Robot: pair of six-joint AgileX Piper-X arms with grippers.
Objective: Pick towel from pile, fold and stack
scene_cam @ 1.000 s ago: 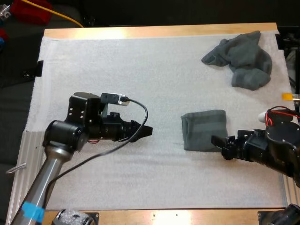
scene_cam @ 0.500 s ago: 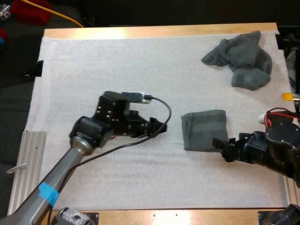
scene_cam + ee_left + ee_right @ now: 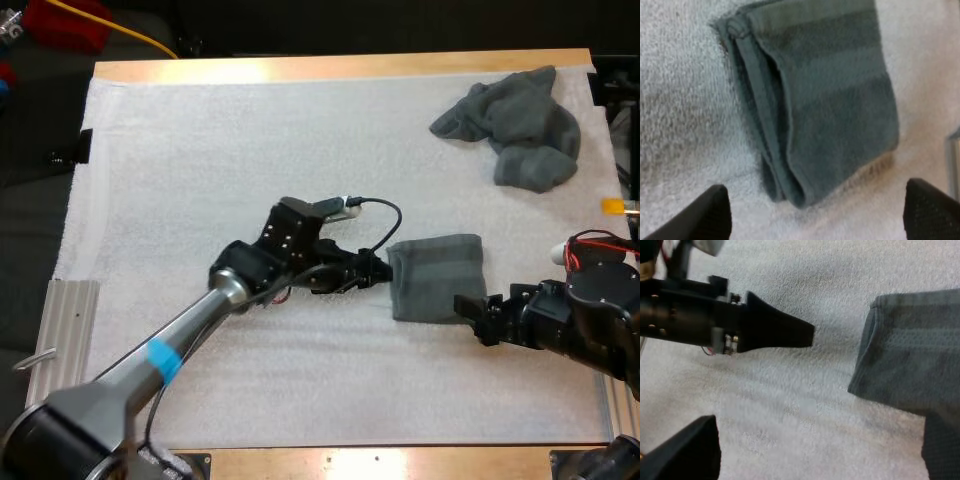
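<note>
Black fingers (image 3: 716, 214) of the left gripper (image 3: 378, 270) stand spread and clear, pointing at the folded towel (image 3: 435, 278) mid-mat. The left wrist view shows its layered edge, and the right wrist view shows the tip stopping just short of it. The right gripper (image 3: 468, 310), fingers also apart, sits at the towel's near right corner. From above, a crumpled towel (image 3: 515, 125) lies far right.
</note>
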